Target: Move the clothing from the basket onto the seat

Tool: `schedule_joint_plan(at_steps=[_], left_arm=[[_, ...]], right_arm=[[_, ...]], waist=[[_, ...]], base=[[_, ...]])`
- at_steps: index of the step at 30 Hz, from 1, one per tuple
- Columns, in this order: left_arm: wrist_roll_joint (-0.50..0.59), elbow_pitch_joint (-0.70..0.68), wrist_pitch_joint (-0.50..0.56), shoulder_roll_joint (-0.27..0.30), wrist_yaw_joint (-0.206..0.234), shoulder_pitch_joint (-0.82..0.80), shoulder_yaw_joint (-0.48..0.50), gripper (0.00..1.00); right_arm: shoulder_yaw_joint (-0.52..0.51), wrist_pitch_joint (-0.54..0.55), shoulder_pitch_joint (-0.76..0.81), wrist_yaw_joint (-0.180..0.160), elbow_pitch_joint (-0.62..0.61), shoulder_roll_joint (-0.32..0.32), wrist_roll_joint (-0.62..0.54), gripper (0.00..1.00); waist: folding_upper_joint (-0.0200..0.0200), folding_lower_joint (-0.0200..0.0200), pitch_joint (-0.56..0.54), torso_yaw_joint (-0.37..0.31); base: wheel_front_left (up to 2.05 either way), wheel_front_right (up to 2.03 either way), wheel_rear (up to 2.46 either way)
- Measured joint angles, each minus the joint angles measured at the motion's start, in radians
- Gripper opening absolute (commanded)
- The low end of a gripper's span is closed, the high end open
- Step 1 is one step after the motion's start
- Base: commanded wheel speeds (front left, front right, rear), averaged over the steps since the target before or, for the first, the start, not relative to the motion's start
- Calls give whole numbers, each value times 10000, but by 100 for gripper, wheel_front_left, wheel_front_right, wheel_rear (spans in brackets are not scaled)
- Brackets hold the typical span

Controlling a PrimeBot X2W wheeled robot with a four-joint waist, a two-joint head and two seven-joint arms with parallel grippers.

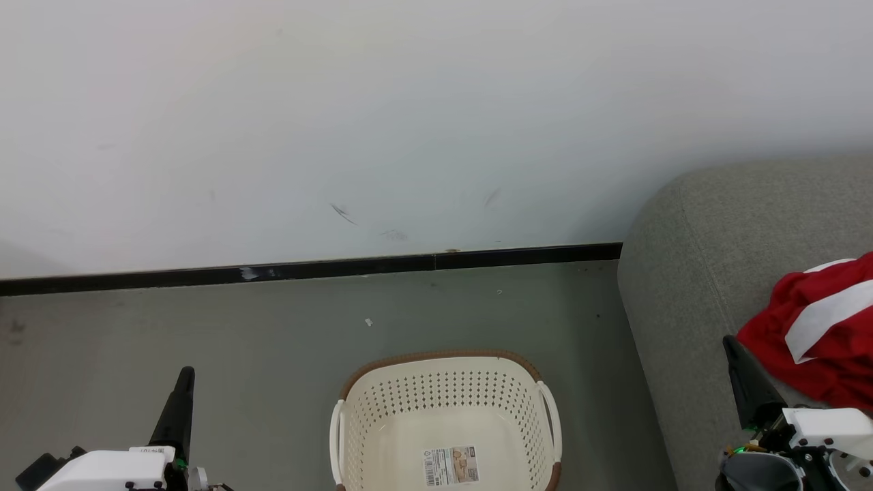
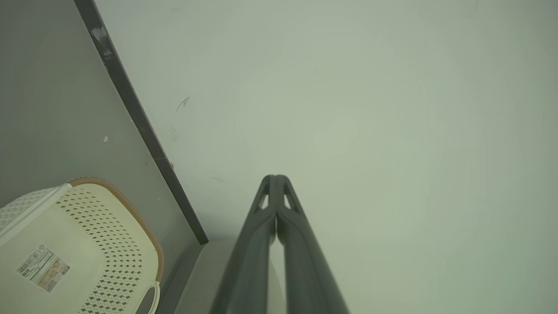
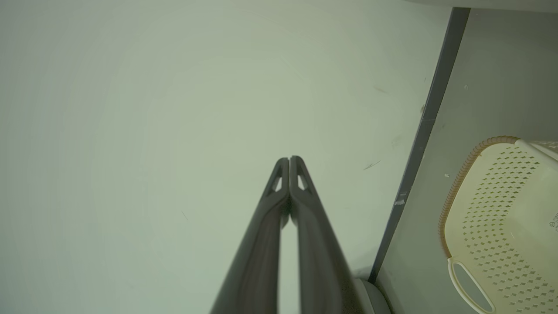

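The cream-white basket point(image 1: 447, 416) stands on the floor at the bottom centre of the head view, with a barcode sticker on its bare bottom. It also shows at the lower left of the left wrist view, basket point(image 2: 87, 244), and at the right of the right wrist view, basket point(image 3: 505, 218). Red clothing point(image 1: 818, 334) with white bands lies crumpled on the grey seat point(image 1: 689, 286) at the right. My left gripper point(image 1: 184, 375) is shut and empty, left of the basket. My right gripper point(image 1: 731, 344) is shut and empty over the seat, just left of the clothing. Both point at the wall, left gripper point(image 2: 275, 178), right gripper point(image 3: 289, 159).
A pale wall point(image 1: 409, 123) with a black skirting board point(image 1: 307, 269) runs behind the basket. Grey floor point(image 1: 204, 327) lies between the wall and me. The seat's rounded corner stands close to the basket's right side.
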Motion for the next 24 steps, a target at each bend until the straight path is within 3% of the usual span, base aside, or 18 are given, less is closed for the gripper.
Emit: schedule_joint_plan(at_steps=[24], left_arm=[[0, 6, 0, 0, -12, 0, -2, 0]], right_arm=[[4, 0, 0, 2, 2, -6, 8, 0]], waist=[[0, -1, 0, 0]], base=[[0, 0, 0]])
